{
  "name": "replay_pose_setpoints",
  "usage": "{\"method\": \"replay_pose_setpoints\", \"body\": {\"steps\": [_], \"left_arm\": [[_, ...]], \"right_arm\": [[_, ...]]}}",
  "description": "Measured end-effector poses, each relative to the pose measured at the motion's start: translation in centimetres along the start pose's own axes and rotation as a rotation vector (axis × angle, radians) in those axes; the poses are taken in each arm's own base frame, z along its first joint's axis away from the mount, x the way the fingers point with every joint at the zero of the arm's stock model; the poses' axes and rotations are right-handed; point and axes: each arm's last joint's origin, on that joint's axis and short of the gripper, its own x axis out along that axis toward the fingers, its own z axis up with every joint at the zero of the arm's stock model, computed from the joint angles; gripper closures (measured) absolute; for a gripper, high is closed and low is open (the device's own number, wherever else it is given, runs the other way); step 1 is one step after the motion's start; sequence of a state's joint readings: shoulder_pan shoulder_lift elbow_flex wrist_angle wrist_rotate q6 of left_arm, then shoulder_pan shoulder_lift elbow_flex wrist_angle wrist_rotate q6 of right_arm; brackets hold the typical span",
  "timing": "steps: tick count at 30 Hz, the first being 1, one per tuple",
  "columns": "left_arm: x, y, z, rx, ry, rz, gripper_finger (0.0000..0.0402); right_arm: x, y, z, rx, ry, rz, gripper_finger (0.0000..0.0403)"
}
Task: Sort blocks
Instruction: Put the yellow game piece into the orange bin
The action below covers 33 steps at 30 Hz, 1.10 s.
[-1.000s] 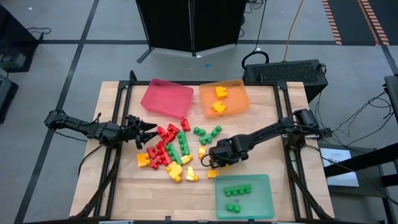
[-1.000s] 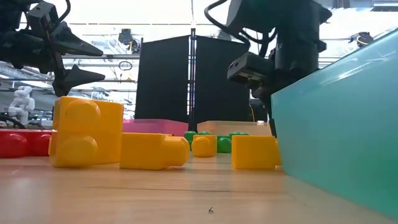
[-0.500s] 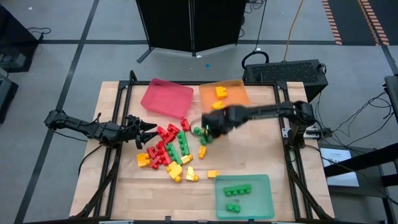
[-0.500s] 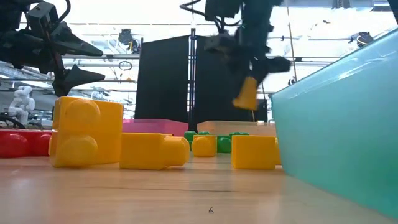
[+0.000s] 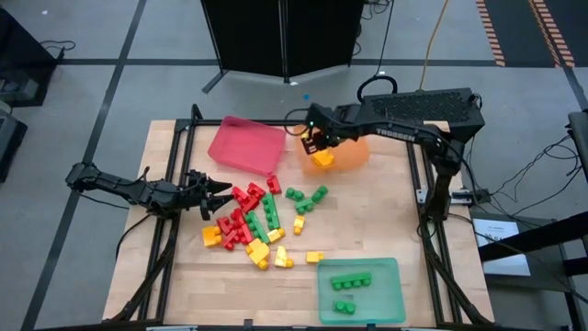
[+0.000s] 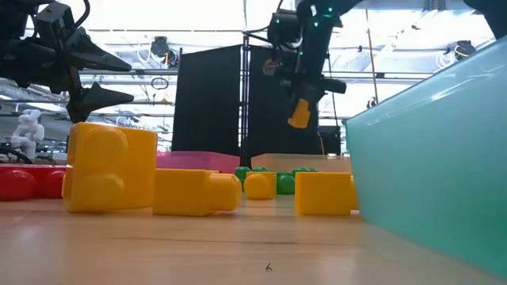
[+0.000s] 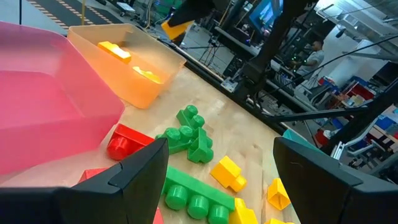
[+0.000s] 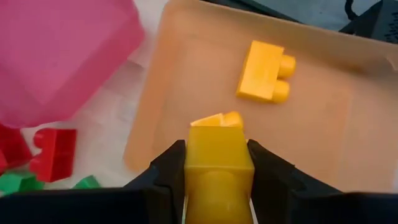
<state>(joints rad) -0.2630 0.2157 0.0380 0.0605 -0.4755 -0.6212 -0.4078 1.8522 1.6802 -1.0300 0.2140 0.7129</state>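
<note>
The right gripper hangs in the air over the translucent orange plastic tray, its two dark fingers closed snugly on a small yellow studded plastic brick. In the right wrist view the brick fills the gap between the fingers, with its long axis running along them and out towards the tray floor. In the low view the held brick sits well above the table, tilted slightly.

Directly below the gripper lies the orange tray, near its edge that faces the flat red plastic tray. Two yellow bricks already rest in it: one just under the held brick, another farther in, lying at an angle. So the drop target is straight down from the fingers, and letting go would likely land the brick inside the tray, beside or on top of the nearer one.

The left gripper waits raised at the left side of the mixed pile of red, yellow and green bricks, fingers spread apart and empty. The pile is much nearer to it than to the right gripper. The green plastic tray, well apart from both grippers, holds a few green bricks.
</note>
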Motion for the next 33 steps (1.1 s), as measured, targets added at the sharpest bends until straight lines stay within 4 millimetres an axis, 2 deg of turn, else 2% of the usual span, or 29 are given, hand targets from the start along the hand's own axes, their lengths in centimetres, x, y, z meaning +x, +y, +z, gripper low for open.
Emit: {"method": "replay_pose_setpoints", "body": {"steps": [8, 12, 15, 18, 23, 27, 33], "left_arm": [[0.0, 0.0, 0.0, 0.000, -0.004, 0.005, 0.0110], [0.0, 0.0, 0.0, -0.002, -0.004, 0.006, 0.0110], [0.0, 0.0, 0.0, -0.002, -0.004, 0.005, 0.0110], [0.0, 0.0, 0.0, -0.002, -0.004, 0.006, 0.0110], [0.0, 0.0, 0.0, -0.002, -0.005, 0.006, 0.0110], [0.0, 0.0, 0.0, -0.002, -0.005, 0.006, 0.0110], [0.0, 0.0, 0.0, -0.002, -0.005, 0.006, 0.0110]], "right_arm": [[1.9, -1.6, 1.6, 0.022, 0.029, -0.001, 0.0152], [2.0, -1.5, 1.9, 0.008, 0.062, 0.088, 0.0131], [0.8, -0.2, 1.2, -0.077, 0.089, 0.217, 0.0132], [-1.4, 2.1, -1.1, -0.233, 0.116, 0.331, 0.0135], [-3.3, 6.6, -7.2, -0.571, 0.178, 0.385, 0.0135], [-3.8, 9.3, -11.9, -0.787, 0.257, 0.427, 0.0135], [-4.0, 12.1, -17.0, -0.955, 0.294, 0.476, 0.0122]]}}
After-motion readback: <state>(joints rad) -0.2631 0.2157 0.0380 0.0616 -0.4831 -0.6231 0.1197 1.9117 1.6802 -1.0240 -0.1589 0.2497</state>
